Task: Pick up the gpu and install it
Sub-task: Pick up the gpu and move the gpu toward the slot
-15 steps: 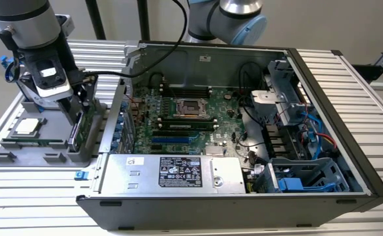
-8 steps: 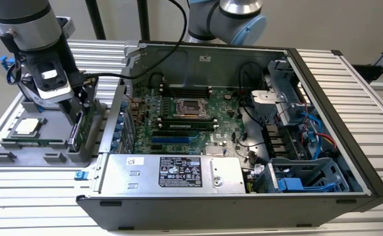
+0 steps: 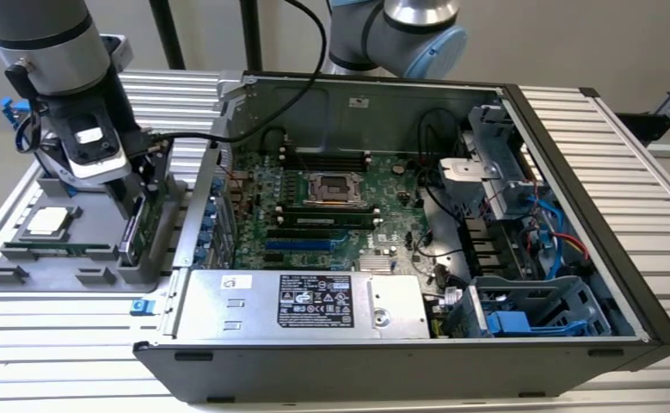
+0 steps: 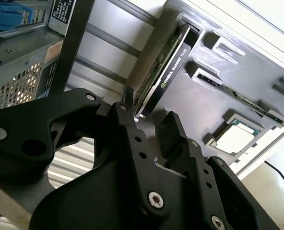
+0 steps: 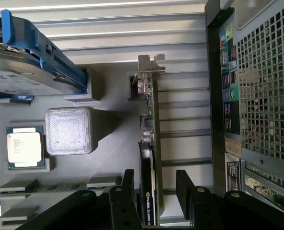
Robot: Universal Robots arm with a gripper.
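one risk: gripper [image 5: 155, 179] open w/ jaws astride the gpu [image 5: 148, 143] standing on edge in the grey holder [image 5: 114, 153], exterior view's left of the pc case [image 3: 369, 372]; off-centre squeeze could jam it in its slot.

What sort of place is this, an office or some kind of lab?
Probably a robotics test bench for computer assembly: an open computer case on a slatted metal table, a grey tray beside it holds the gpu, and a robot arm hangs over that tray.
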